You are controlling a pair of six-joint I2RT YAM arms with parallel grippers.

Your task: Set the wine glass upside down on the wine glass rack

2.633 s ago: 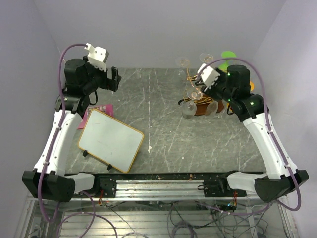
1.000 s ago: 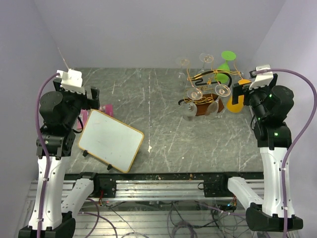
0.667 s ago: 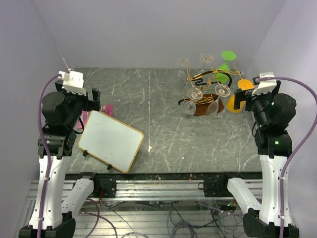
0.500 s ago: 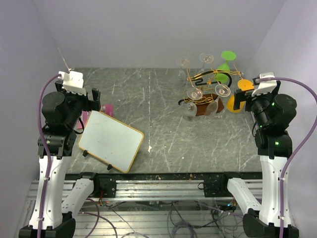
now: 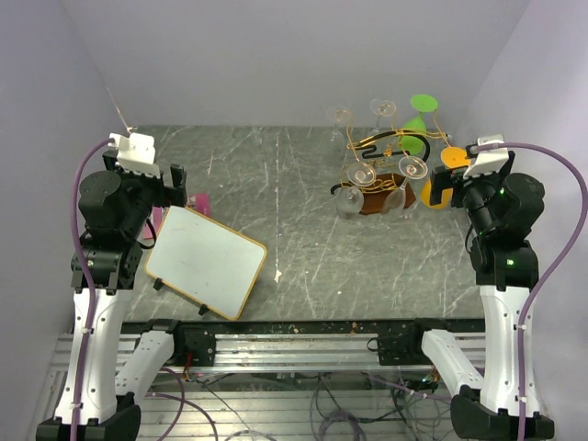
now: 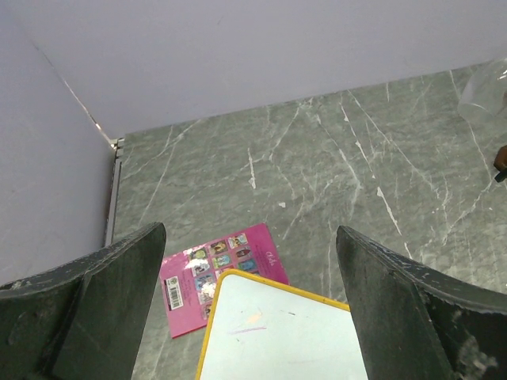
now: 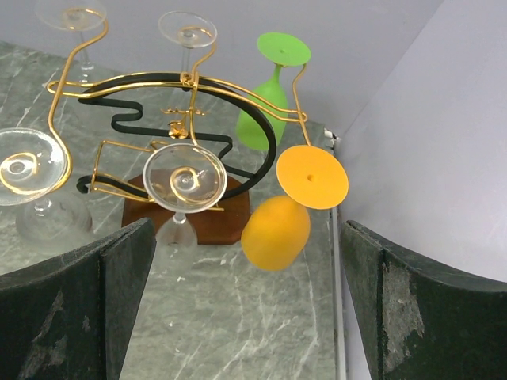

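A: Item 1, right pincer [image 7: 247, 237]?
B: Jaws wide, empty. Orange wine glass [image 7: 274, 233] hangs inverted on wine glass rack [image 7: 226, 222], just ahead.
A: Handling?
B: Advise retreating straight back, clear of the rack.

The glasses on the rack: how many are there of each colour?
Clear glasses: 4
Green glass: 1
Orange glass: 1
Total: 6
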